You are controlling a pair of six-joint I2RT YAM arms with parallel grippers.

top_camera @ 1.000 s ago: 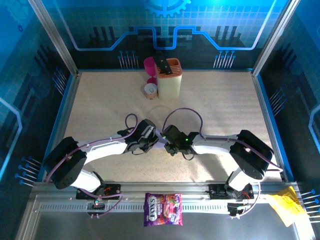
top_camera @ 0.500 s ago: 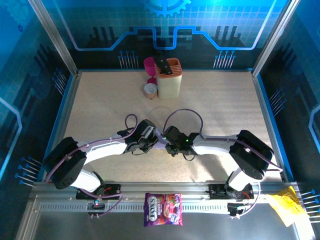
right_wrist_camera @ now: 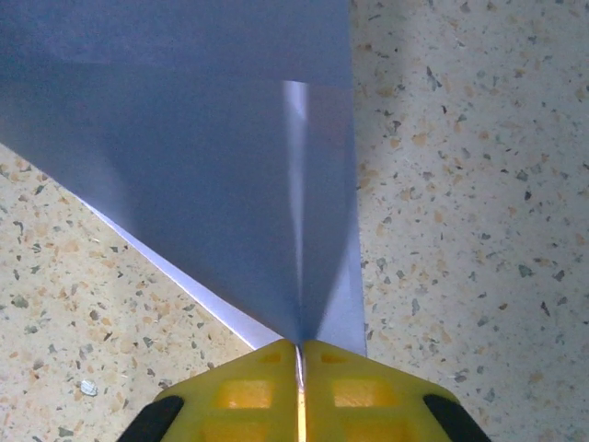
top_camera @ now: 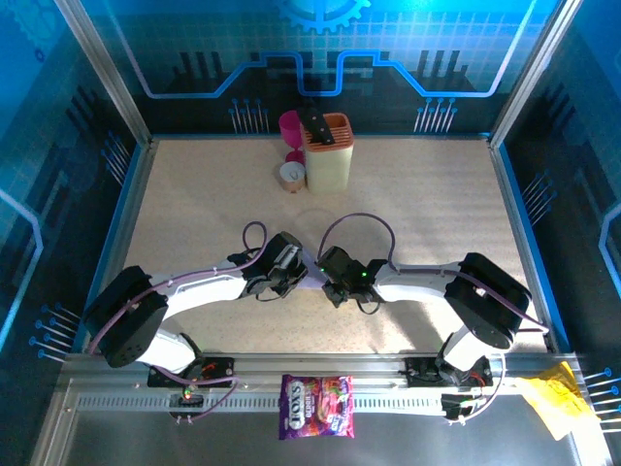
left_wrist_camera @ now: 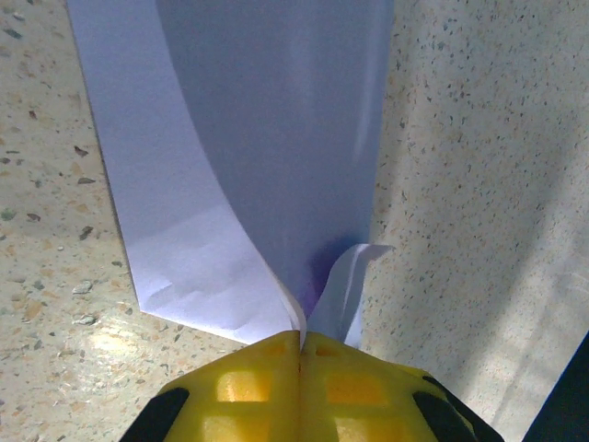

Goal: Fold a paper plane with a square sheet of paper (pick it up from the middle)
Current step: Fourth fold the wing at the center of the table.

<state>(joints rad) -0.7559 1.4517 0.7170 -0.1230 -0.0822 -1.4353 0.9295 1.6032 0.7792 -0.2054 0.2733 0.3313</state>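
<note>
The square sheet of paper (left_wrist_camera: 276, 138), pale lilac, lies low over the speckled table between both grippers. In the top view a lilac sliver of the paper (top_camera: 311, 282) shows where the two wrists meet at the table's middle. My left gripper (left_wrist_camera: 301, 333) is shut on one edge of the sheet, which curls up on both sides of the yellow fingers. My right gripper (right_wrist_camera: 299, 346) is closing on the paper (right_wrist_camera: 212, 166) at the end of a sharp straight crease that runs away from the fingertips. From above, the left gripper (top_camera: 297, 278) and right gripper (top_camera: 328, 285) almost touch.
At the back stand a cream holder (top_camera: 328, 153) with an orange top, a pink cup (top_camera: 289, 124) and a small can. A purple sweets bag (top_camera: 317, 406) lies on the front rail, with yellow crumpled paper (top_camera: 553, 400) at the front right.
The right gripper's jaws are closing on the paper. Both arms have stayed almost where they were.
</note>
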